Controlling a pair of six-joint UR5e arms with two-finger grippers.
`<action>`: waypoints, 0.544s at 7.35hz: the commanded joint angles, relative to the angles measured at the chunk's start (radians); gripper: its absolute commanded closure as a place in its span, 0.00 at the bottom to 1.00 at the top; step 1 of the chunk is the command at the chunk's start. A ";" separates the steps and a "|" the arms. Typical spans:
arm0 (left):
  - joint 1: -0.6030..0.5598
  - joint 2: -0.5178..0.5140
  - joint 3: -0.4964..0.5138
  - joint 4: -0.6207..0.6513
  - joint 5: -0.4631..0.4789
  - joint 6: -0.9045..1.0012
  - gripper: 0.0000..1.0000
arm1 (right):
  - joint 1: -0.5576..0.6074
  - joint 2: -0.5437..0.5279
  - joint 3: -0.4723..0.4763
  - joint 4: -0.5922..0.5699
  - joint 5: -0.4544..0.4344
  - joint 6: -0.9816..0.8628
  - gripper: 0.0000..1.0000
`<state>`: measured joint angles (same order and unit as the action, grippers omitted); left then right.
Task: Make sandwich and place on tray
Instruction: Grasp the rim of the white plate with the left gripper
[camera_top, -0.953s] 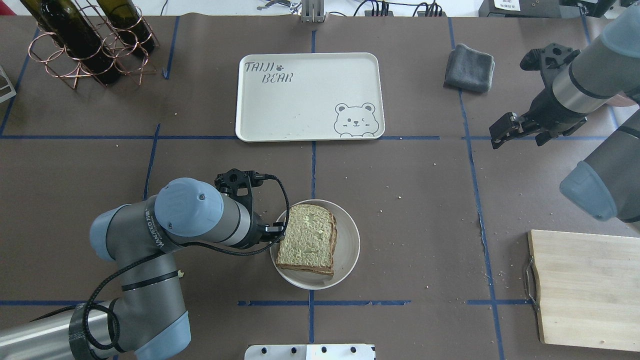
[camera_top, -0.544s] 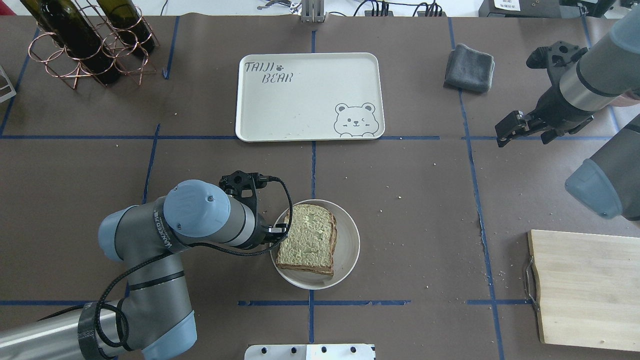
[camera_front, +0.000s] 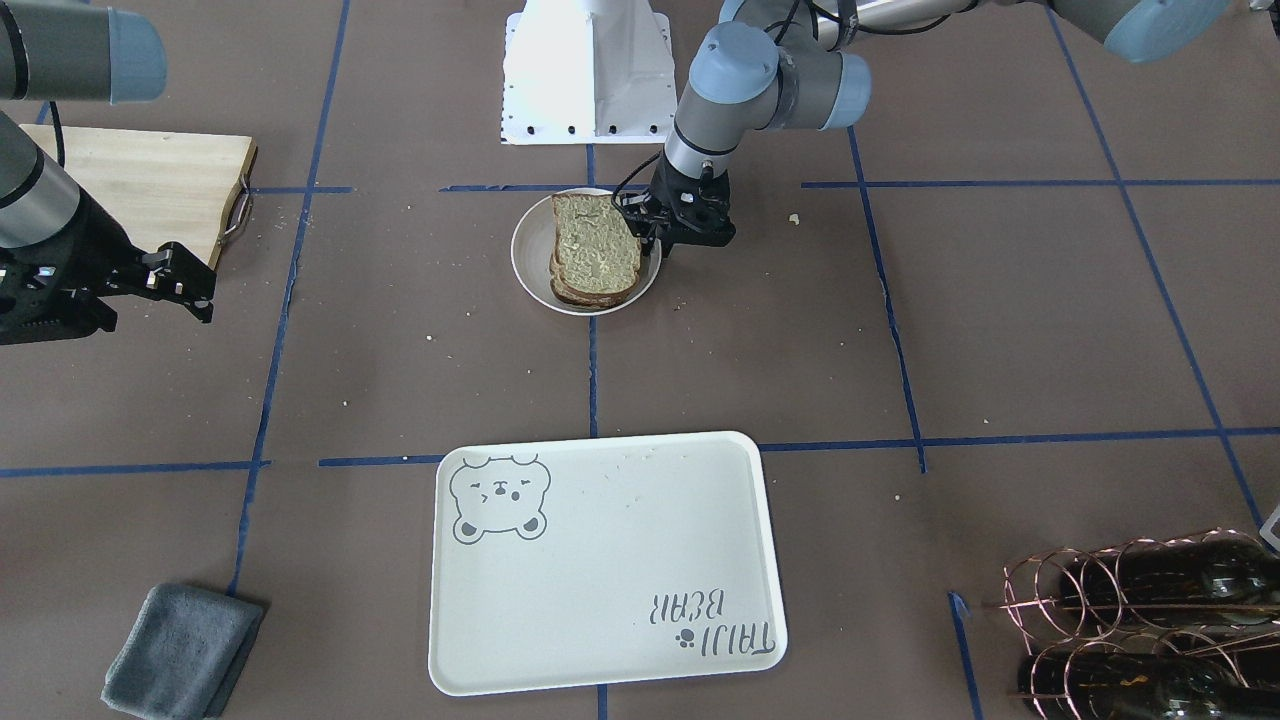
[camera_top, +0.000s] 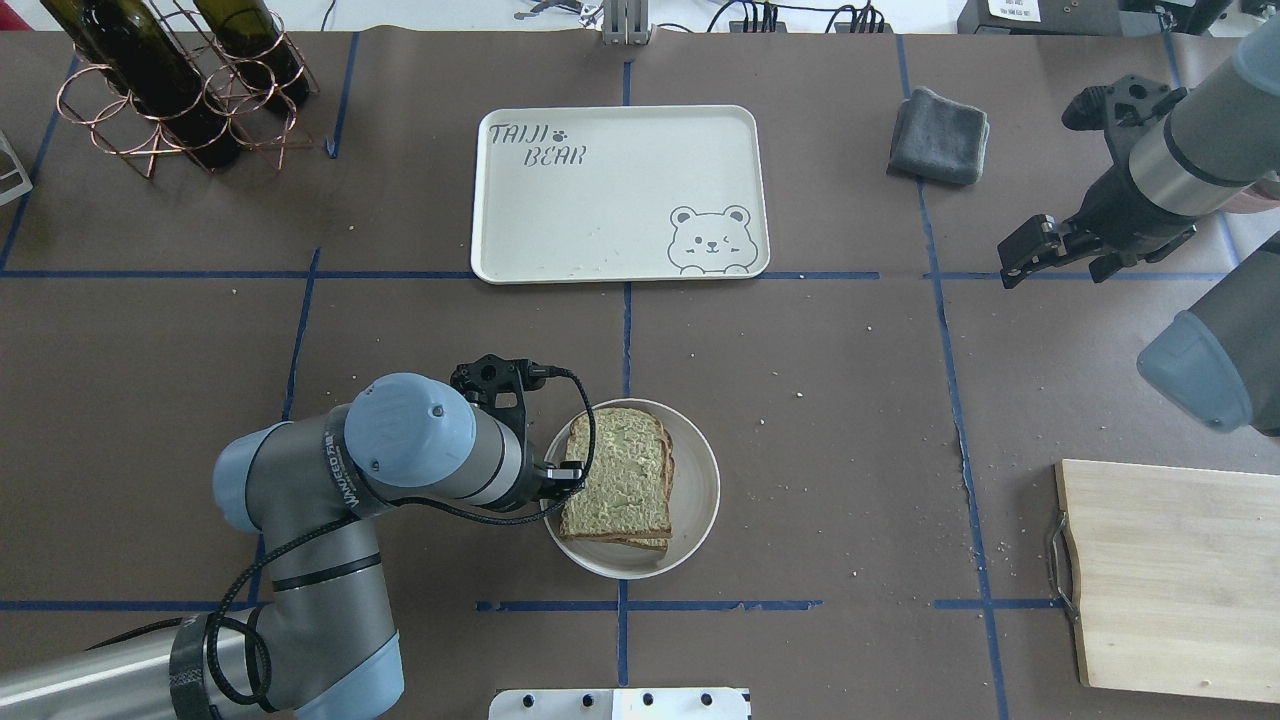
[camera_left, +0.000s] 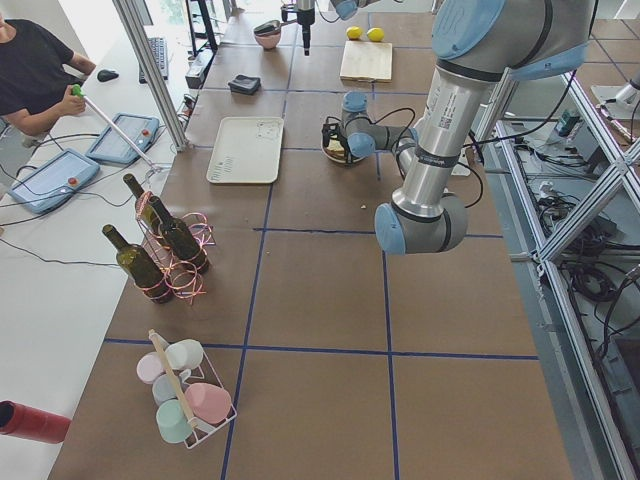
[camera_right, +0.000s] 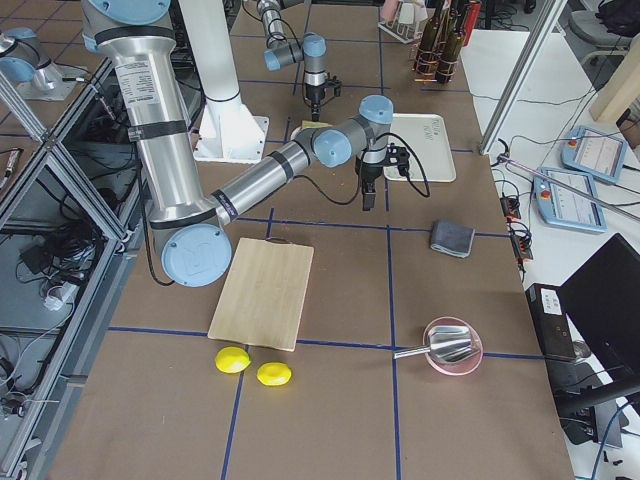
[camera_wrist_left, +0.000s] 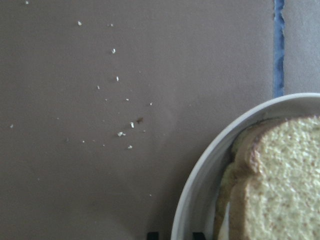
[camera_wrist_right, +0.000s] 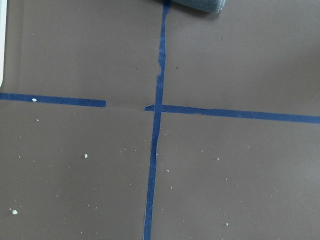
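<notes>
Assembly looks finished: the sandwich (camera_top: 618, 485) lies as two stacked bread slices on the round white plate (camera_top: 700, 500), the top slice shifted slightly off the lower one. Almost nothing of the filling between them shows.

What remains, by my judgement, is the whole second half of the task. The cream bear tray (camera_top: 600, 220) sits well apart from the plate, farther across the table, and nothing is on it.

The left gripper (camera_top: 570, 475) is low at the plate's left edge, right against the side of the sandwich. In the left wrist view, its two dark fingertips (camera_wrist_left: 152, 234) stand on either side of the plate's rim with a gap between them. I cannot tell whether they are pinching the rim, the bread, or nothing yet. This looks like the start of the pick-up that would carry the sandwich to the tray.

The right gripper (camera_top: 1058, 272) hovers over bare table near the grey cloth (camera_top: 938, 135), its jaws spread and holding nothing. It appears to have no part in the current step. The wooden cutting board (camera_top: 1170, 575) lies off to that side.
</notes>
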<state>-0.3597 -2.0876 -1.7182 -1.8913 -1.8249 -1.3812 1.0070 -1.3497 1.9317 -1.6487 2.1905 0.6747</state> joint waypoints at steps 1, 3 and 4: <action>0.001 0.000 0.000 -0.003 -0.001 0.008 1.00 | 0.004 -0.015 0.001 0.007 0.000 -0.009 0.00; -0.018 0.011 -0.012 -0.116 -0.008 0.002 1.00 | 0.044 -0.035 -0.003 -0.006 0.000 -0.128 0.00; -0.043 0.011 -0.015 -0.147 -0.039 0.001 1.00 | 0.074 -0.058 -0.010 -0.006 0.000 -0.191 0.00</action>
<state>-0.3779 -2.0787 -1.7281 -1.9863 -1.8382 -1.3770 1.0465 -1.3839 1.9286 -1.6523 2.1905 0.5618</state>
